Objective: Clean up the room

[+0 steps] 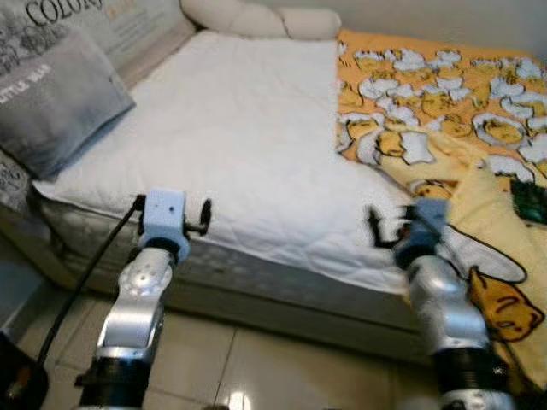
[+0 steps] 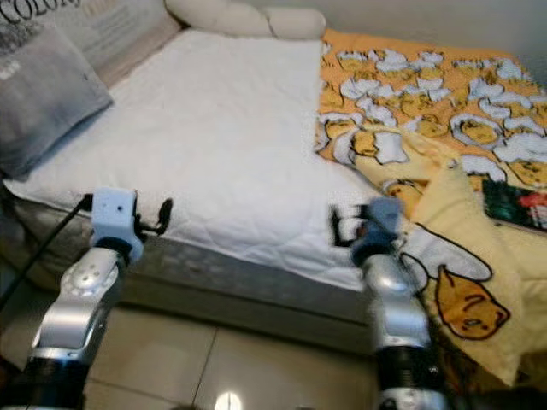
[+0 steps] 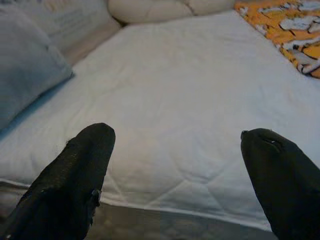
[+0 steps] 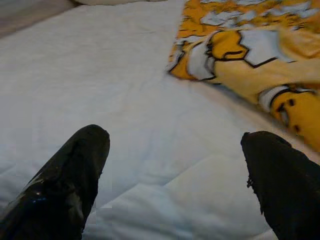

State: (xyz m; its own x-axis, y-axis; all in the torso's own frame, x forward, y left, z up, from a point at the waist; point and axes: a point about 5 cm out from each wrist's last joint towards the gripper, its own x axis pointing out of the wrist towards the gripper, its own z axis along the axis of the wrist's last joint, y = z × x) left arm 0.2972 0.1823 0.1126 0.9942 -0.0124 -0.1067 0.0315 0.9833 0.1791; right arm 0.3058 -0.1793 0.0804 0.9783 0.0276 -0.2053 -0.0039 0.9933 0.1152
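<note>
White quilted bed [image 1: 248, 145], left end effector [image 3: 175, 175] and right end effector [image 4: 175, 175] both spread wide, empty, above its edge

I can read "COLOR" in large dark letters on the printed pillow [image 1: 111, 26] at the head of the bed — cut off by the frame edge. The grey pillow [image 1: 55, 98] carries faint pale lettering, roughly "LITTLE BEAR" — too blurred to be sure.

We see our right gripper [image 4: 175, 175] with its two black fingers [image 4: 65, 185] spread wide above the white quilted mattress cover [image 4: 100, 90], near the orange cartoon-print blanket [image 4: 260, 55] beyond.
</note>
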